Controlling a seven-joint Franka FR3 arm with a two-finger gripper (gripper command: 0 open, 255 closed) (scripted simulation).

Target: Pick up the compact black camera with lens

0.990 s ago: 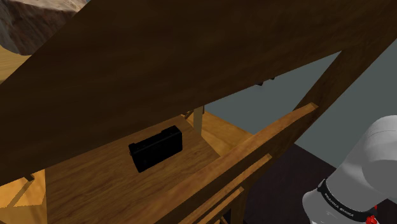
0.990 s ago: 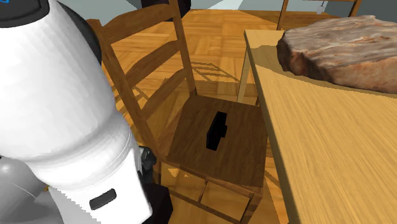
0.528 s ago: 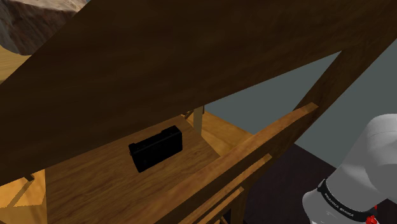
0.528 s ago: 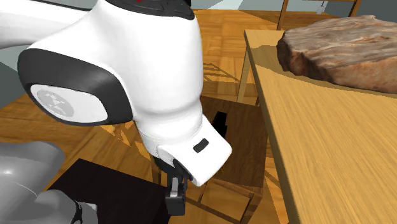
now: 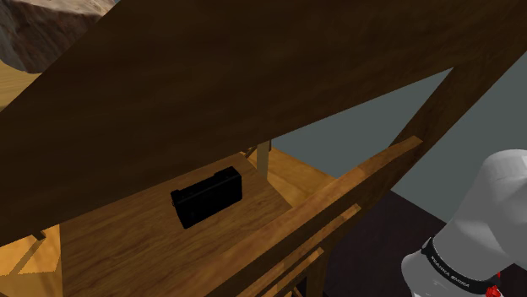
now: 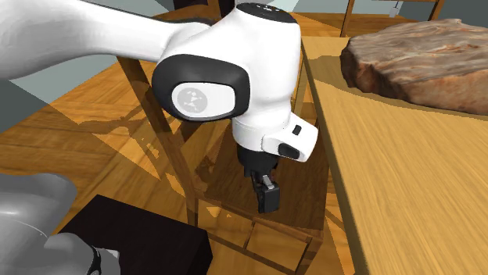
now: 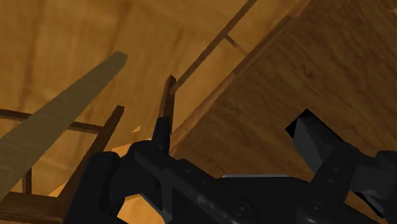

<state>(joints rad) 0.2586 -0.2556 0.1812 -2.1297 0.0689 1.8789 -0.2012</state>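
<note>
The stand point(image 6: 133, 234), a black box, is nearest in the second exterior view, at its lower left. From there the white arm point(image 6: 266, 55) bends over the chair point(image 5: 355, 181). The claw point(image 6: 268, 201) points down and hangs over the front part of the wooden seat point(image 6: 309, 183). In the wrist view its two fingers point(image 7: 310, 140) stand well apart with nothing between them, so the claw is released. The camera point(image 5: 207, 196), a small black box, lies on the seat; the shoulder view sees it through the gap between the slats point(image 5: 211, 84) of the chair back. Beyond the chair stands the bench point(image 6: 391, 172), and on it lies a brown rock-like lump point(image 6: 422, 58).
</note>
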